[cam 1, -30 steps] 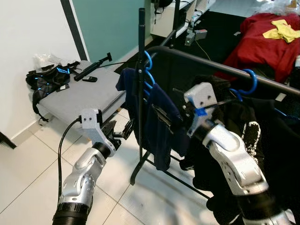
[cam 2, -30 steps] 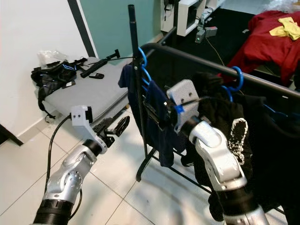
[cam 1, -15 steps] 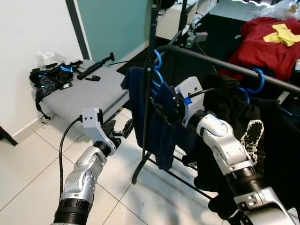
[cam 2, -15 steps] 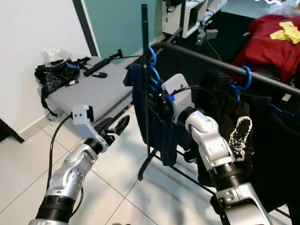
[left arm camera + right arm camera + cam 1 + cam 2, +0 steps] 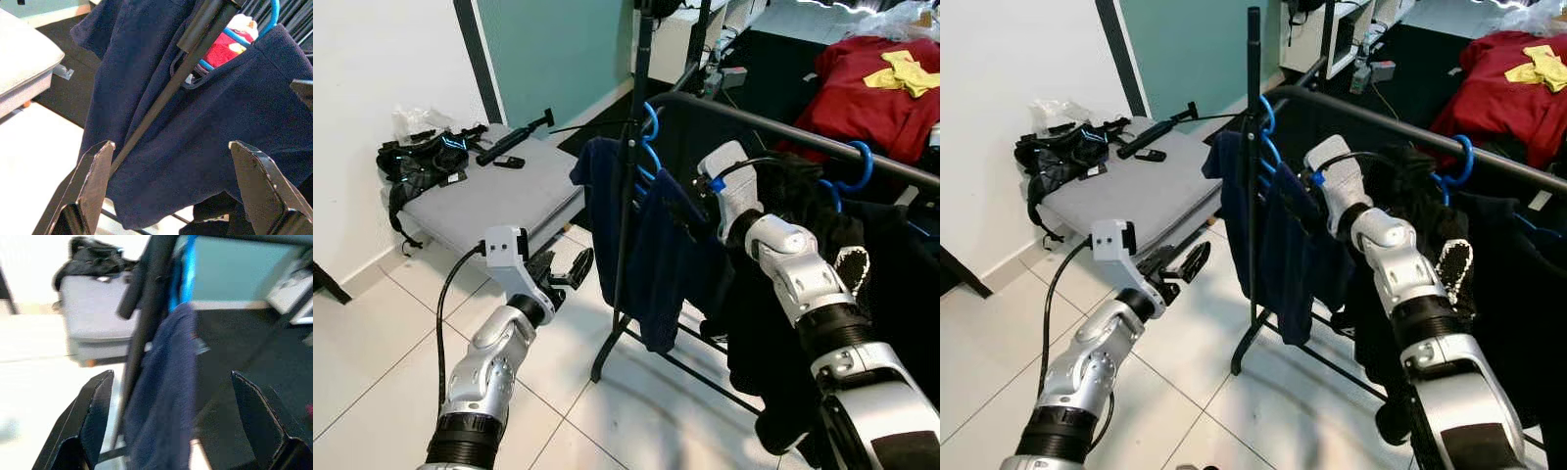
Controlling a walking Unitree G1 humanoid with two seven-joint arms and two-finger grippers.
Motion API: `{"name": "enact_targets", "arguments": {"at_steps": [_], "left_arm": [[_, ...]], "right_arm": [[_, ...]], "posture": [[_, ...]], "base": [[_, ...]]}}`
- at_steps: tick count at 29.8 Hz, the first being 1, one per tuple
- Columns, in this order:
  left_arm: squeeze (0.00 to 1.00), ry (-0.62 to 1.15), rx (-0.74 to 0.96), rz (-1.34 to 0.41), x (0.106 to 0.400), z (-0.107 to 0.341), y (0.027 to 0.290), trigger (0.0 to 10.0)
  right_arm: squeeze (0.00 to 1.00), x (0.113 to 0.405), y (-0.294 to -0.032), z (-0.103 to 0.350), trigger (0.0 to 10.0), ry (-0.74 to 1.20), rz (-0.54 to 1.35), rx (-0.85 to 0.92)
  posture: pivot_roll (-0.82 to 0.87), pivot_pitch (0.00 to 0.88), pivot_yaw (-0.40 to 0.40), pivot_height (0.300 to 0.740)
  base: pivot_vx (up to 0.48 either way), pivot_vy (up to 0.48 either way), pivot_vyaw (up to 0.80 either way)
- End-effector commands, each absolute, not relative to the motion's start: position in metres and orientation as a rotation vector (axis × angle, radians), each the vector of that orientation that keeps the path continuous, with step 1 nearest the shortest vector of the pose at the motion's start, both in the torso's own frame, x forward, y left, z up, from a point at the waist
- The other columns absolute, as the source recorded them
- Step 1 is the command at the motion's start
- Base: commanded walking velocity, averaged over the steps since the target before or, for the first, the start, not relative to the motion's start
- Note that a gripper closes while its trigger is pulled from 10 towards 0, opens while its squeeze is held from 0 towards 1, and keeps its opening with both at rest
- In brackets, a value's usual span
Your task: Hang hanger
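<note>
On rack, blue hanger [image 5: 651, 132] w/ navy garment sits just beside right hand [image 5: 171, 382], fingers spread; left hand [image 5: 171, 171] spread too.

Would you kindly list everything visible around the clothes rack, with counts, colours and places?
Clothes rack: one, black, ahead of the robot.
Navy garment: one, dark blue, hanging at the rack's left end.
Hangers: at least two, blue, hooked on the rail.
Black garments: several, hanging on the right.
Bench: one, grey, left by the wall.
Black bag: one, on the bench's far end.
Red cloth: one, on the floor beyond.
Left pincer: open, facing the navy garment.
Right pincer: open, near the rail.
</note>
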State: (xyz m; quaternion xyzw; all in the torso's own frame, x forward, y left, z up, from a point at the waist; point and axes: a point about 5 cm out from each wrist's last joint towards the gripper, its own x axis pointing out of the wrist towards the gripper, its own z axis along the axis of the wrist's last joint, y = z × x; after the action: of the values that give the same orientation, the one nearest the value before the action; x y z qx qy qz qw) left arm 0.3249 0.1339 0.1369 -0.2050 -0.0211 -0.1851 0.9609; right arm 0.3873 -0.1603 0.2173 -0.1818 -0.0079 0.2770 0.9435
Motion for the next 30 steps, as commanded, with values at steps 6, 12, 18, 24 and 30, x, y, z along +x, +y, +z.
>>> {"name": "enact_targets", "arguments": {"at_steps": [6,12,18,24,30], "left_arm": [[0.0,-0.027,-0.412,-0.378,0.325,0.133,0.135,10.0],[0.0,-0.025,-0.41,-0.381,0.325,0.132,0.135,10.0],[0.0,-0.022,-0.407,-0.386,0.325,0.132,0.134,10.0],[0.0,-0.021,-0.405,-0.391,0.324,0.132,0.133,10.0],[0.0,-0.019,-0.405,-0.395,0.324,0.132,0.132,10.0]], "right_arm": [[0.0,0.384,-0.156,0.202,10.0,0.075,0.692,-0.319],[0.0,0.39,-0.164,0.205,10.0,0.09,0.642,-0.335],[0.0,0.394,-0.18,0.208,10.0,0.127,0.551,-0.337],[0.0,0.392,-0.179,0.203,0.0,0.149,0.58,-0.236],[0.0,0.391,-0.176,0.204,0.0,0.166,0.642,-0.131]], "posture": [[-0.02,0.214,0.022,0.74],[-0.02,0.213,0.024,0.74],[-0.02,0.213,0.028,0.74],[-0.02,0.214,0.032,0.74],[-0.02,0.214,0.034,0.74]], "base": [[0.0,0.0,0.0],[0.0,0.0,0.0],[0.0,0.0,0.0],[0.0,0.0,0.0],[0.0,0.0,0.0]]}}
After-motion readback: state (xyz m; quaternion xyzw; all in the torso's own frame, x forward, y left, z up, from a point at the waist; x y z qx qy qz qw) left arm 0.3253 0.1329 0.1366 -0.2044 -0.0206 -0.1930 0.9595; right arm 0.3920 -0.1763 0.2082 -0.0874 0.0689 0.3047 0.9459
